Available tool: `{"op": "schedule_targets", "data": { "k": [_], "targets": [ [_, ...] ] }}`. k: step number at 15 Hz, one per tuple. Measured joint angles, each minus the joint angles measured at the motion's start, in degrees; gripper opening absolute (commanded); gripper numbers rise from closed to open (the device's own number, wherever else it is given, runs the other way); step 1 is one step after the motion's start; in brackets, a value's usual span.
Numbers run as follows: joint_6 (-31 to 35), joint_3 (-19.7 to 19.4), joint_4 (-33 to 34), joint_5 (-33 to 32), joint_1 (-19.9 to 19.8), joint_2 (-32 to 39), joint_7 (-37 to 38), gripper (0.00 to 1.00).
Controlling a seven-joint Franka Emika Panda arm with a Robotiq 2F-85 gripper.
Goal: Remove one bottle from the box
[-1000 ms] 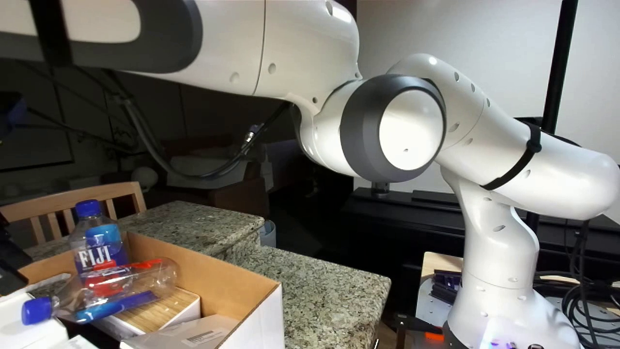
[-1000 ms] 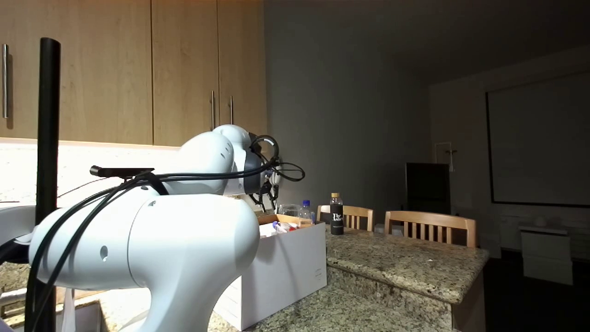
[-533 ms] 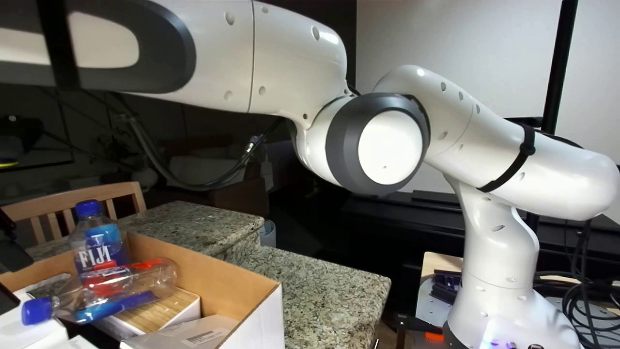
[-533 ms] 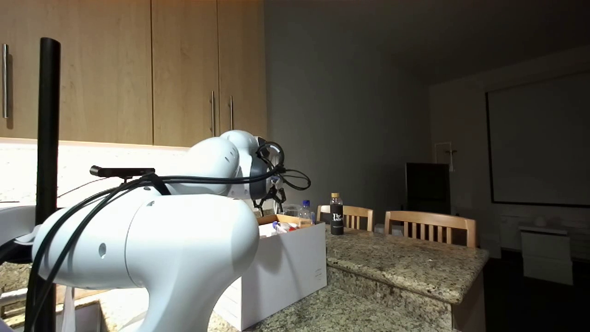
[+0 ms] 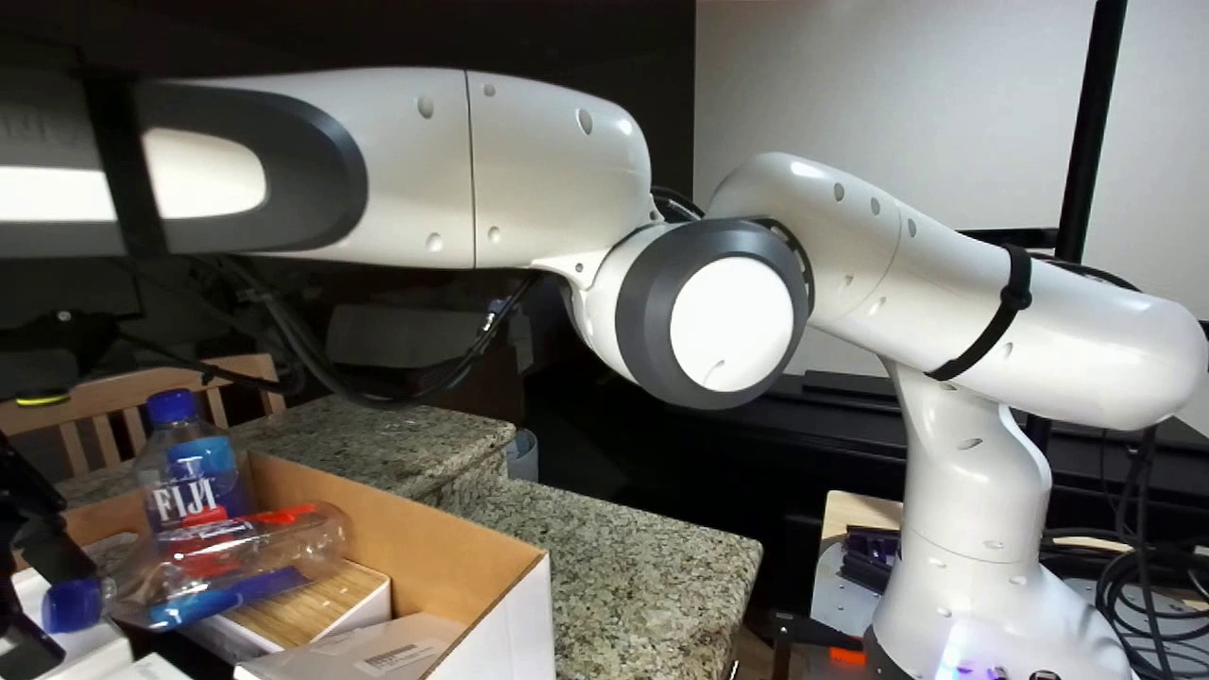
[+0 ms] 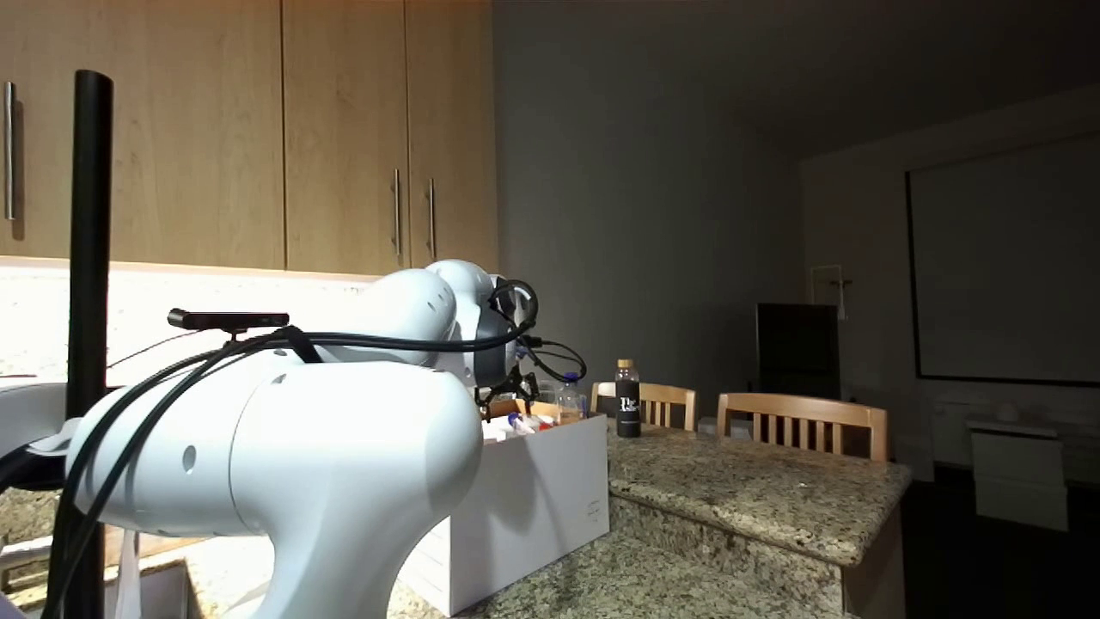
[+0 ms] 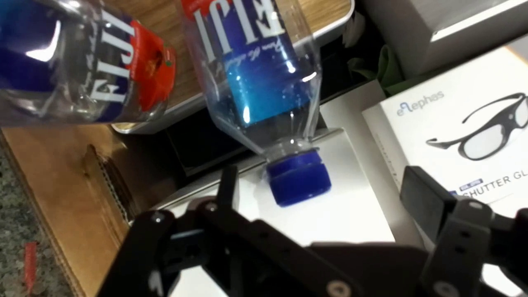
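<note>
A clear plastic bottle [image 5: 255, 557] with a red-orange patch, blue label and blue cap lies tilted inside the cardboard box [image 5: 425, 538]. Behind it stands an upright FIJI bottle [image 5: 194, 463], also blue-capped. In the wrist view my gripper [image 7: 327, 194] is open, its fingers far apart. The lying bottle's blue cap [image 7: 299, 179] shows between them, touched by neither finger; their difference in depth is hard to judge. The upright bottle [image 7: 82, 70] fills the upper left there. An exterior view has the gripper [image 6: 507, 400] hanging just over the box [image 6: 533, 490].
Inside the box are a white shutter-glasses carton [image 7: 458, 119], a wood-topped item [image 5: 316, 609] and a clear packet [image 5: 387, 647]. A dark bottle [image 6: 628, 408] stands on the granite counter [image 6: 748, 473], with a chair [image 6: 799, 421] behind.
The arm has come down toward the box, bringing the gripper lower over the lying bottle's cap end. Its fingers have spread wider. Both bottles stay where they were.
</note>
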Motion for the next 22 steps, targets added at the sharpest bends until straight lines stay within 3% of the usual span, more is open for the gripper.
{"op": "schedule_targets", "data": {
  "k": [9, 16, 22],
  "targets": [
    [-1.29, -0.01, 0.16, 0.11, -1.14, -0.04, 0.0, 0.16],
    [-1.28, -0.14, 0.33, 0.11, -1.32, -0.51, 0.08, 0.15],
    [0.58, -2.22, 1.85, 0.03, -1.4, -5.67, 3.06, 0.15]
  ]
}}
